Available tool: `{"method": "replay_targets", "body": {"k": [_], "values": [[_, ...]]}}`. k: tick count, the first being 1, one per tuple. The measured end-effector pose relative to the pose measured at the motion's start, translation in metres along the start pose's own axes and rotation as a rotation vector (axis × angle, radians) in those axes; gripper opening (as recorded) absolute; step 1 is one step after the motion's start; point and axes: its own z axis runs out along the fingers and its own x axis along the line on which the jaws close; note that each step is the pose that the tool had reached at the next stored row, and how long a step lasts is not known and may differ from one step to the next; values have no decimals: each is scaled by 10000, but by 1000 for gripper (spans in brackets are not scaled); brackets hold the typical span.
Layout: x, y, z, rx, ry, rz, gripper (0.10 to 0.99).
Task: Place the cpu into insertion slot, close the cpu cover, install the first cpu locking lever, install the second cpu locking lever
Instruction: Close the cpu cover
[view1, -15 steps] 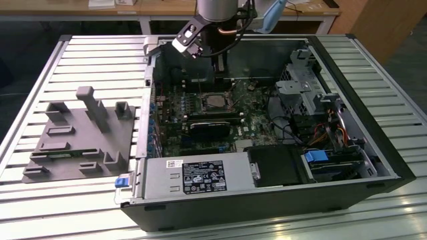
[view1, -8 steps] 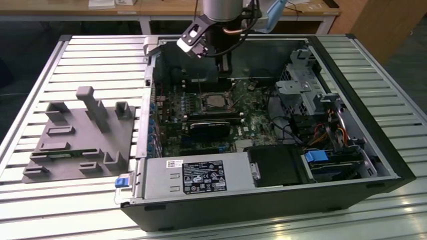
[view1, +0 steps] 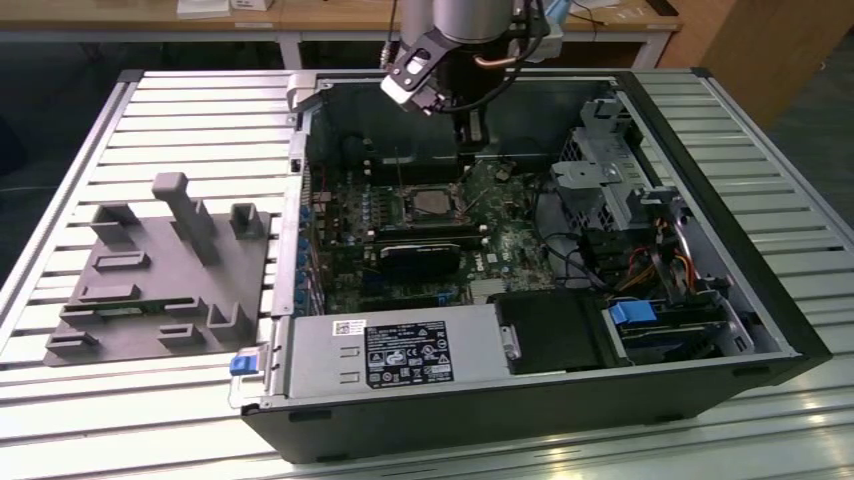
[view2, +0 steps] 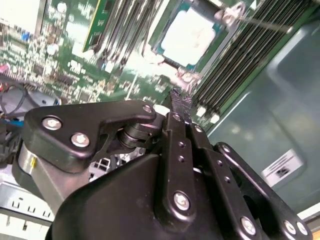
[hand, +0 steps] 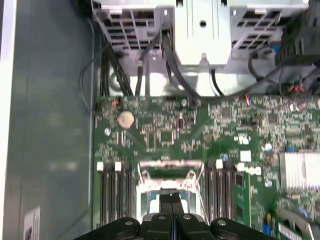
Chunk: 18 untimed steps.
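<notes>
The cpu (view1: 427, 204) (view2: 196, 37) lies flat in the insertion slot (view1: 400, 205) of the green motherboard, inside the open computer case; its silvery top is bare. My gripper (view1: 467, 146) (view2: 180, 98) (hand: 171, 198) hangs just above the board at the slot's far edge, beside the cpu, and is shut with nothing between its fingers. A silvery frame (hand: 170, 169), which looks like the cpu cover, shows just past the fingertips in the first wrist view; I cannot tell whether it is raised or down. A thin metal lever (view2: 260, 21) sticks out beside the cpu.
An upright circuit card (view1: 416, 258) sits just in front of the slot, with long memory slots (view2: 235, 65) alongside. The power supply (view1: 387, 352), drive cage (view1: 603, 165) and loose cables (view1: 647, 270) crowd the case. A grey fixture (view1: 154, 270) lies on the slatted table at the exterior view's left.
</notes>
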Motion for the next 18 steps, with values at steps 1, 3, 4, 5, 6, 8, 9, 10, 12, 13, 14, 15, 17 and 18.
{"method": "replay_targets", "body": {"k": [1, 3, 4, 5, 6, 8, 9, 10, 12, 13, 14, 15, 17, 18], "values": [[1, 34, 3, 2, -1, -1, 102], [3, 106, 9, 7, 0, 0, 102], [4, 140, 12, 10, -1, -1, 102], [5, 172, 15, 13, 0, 0, 102], [6, 205, 18, 16, 0, 0, 102], [8, 275, 23, 26, -3, 0, 102], [9, 309, 26, 30, -4, 0, 102], [10, 340, 29, 34, -3, 0, 102], [12, 400, 36, 41, -1, 0, 102], [13, 421, 38, 42, -1, 1, 102], [13, 437, 41, 43, -2, 3, 102], [14, 450, 45, 43, -2, 7, 102], [14, 471, 57, 44, -3, 14, 102], [14, 479, 64, 43, -3, 20, 102]]}}
